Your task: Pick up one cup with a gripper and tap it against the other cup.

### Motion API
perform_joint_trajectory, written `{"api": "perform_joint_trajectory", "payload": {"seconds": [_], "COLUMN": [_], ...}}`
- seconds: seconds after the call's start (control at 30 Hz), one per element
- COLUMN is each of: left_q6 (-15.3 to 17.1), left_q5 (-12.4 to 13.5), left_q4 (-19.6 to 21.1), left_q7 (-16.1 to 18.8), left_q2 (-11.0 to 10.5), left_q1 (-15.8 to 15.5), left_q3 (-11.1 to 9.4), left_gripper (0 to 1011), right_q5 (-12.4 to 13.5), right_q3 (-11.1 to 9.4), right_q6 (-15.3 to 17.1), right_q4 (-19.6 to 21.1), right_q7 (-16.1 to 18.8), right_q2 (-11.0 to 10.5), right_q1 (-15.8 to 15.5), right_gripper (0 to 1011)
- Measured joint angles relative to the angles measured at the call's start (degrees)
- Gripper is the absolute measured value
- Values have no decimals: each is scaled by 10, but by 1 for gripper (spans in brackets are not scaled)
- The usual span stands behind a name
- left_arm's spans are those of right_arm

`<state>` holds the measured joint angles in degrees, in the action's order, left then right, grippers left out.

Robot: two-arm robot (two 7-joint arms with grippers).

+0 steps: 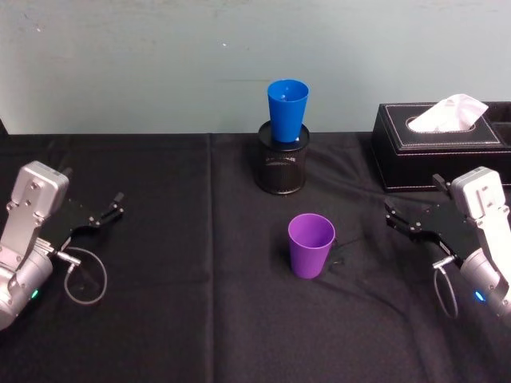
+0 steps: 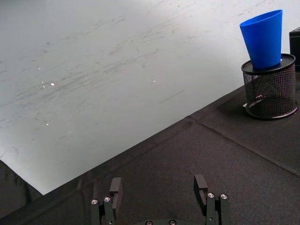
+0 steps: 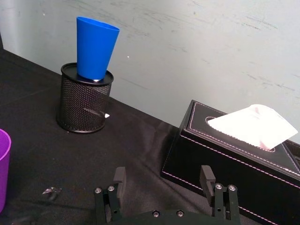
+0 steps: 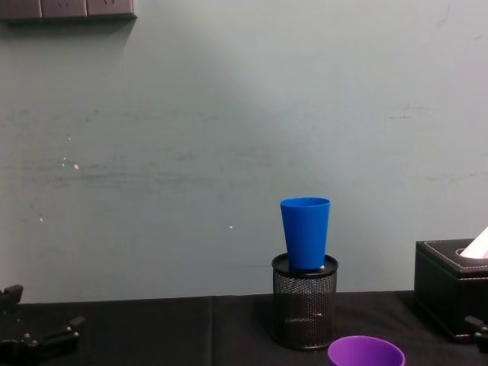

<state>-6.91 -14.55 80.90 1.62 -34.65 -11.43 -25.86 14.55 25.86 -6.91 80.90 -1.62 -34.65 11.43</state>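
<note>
A pale grey-green wall (image 4: 152, 152) stands behind the work area, its paint scuffed with long faint scratches and dotted with small white specks. High on it, at the chest view's upper left corner, runs a dark fixture (image 4: 69, 8). The tabletop (image 1: 160, 335) meets the wall directly and is covered by a black cloth (image 2: 178, 159) with a straight crease (image 1: 211, 239) running front to back. The light is soft and even.

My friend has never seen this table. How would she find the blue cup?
Go to the far edge of the black table, left of the black tissue box. A black mesh pen holder stands there, with the blue cup sitting upright in its top. The purple cup stands lower, on the cloth itself.
</note>
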Motion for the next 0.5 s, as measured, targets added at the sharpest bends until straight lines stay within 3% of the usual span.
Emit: {"api": "perform_joint_trajectory", "payload": {"seconds": [0.3, 0.5], "left_q6": [0, 0], "left_q5": [0, 0], "left_q4": [0, 0], "left_q7": [0, 0], "left_q2": [0, 0], "left_q1": [0, 0], "left_q3": [0, 0], "left_gripper": [1000, 1000], "right_q5": [0, -6], "right_q3": [0, -10], "right_q6": [0, -15], "right_q4": [0, 4], "right_q7": [0, 1], "right_q2": [0, 8], "right_q1": [0, -1], "right_gripper": [1003, 1003]}}
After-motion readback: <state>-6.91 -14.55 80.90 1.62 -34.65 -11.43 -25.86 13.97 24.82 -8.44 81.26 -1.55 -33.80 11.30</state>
